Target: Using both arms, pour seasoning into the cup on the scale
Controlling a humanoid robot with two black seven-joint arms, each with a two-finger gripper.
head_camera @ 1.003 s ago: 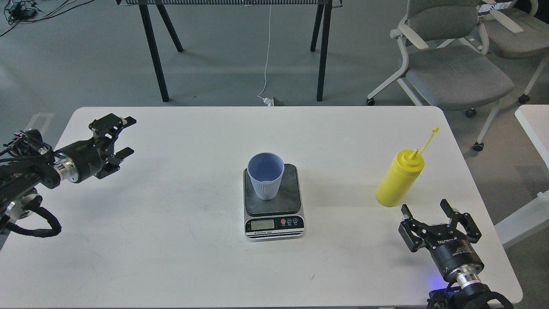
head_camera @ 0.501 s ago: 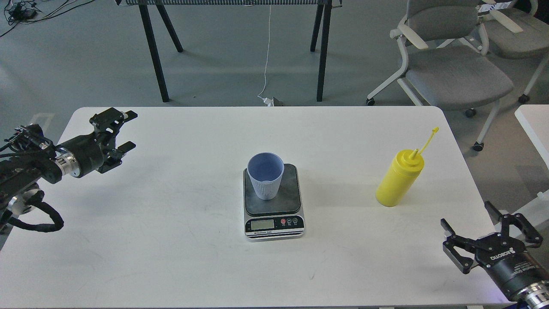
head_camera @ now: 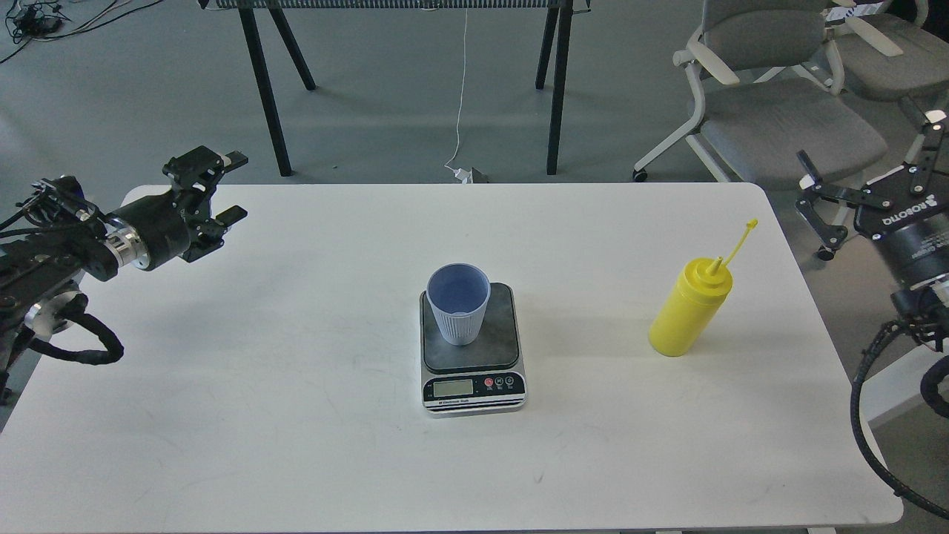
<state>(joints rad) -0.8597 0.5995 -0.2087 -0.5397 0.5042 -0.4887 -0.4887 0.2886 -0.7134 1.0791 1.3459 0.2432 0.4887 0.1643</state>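
The light blue-grey cup [head_camera: 460,311] stands upright on the dark platform of the scale [head_camera: 504,348] at the table's middle. The yellow seasoning bottle [head_camera: 688,310] stands upright to the right, its nozzle uncapped and its cap strap sticking up to the right. My left gripper [head_camera: 233,187] is open and empty above the table's far left edge, far from the cup. My right gripper [head_camera: 871,159] is open and empty, raised beyond the table's right edge, right of and above the bottle.
The white table [head_camera: 296,415] bears only the scale, cup and bottle. Grey chairs [head_camera: 786,126] stand behind the right corner. A black-legged table [head_camera: 267,81] stands behind. A second white table's edge [head_camera: 923,215] shows at the right.
My right gripper has swung from the table's front right corner outward to the right and then up high beside the bottle. My left gripper has risen and moved slightly back and right.
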